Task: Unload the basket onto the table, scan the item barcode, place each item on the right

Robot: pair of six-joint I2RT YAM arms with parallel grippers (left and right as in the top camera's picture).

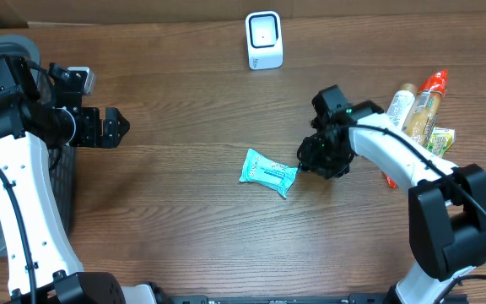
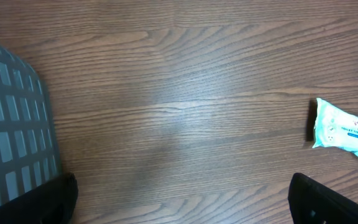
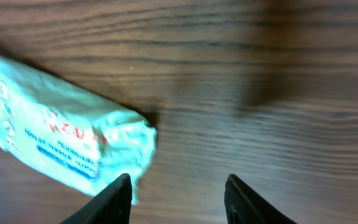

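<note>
Two pincers stand parted: your left gripper [image 1: 117, 128] at mid-left, your right gripper [image 1: 309, 160] beside the wipes pack [image 1: 268, 172]. A dark wooden table [image 1: 184, 241] fills the frame.

Even, soft light; right wrist view blurred, perhaps motion.

Overhead top-down; wrist views nearer; all share pack [image 1: 268, 172]

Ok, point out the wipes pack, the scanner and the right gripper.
wipes pack [image 1: 268, 172], overhead, centre of wrapper.
scanner [image 1: 264, 38], overhead, front face.
right gripper [image 3: 179, 180], right wrist, between its fingertips.
</note>
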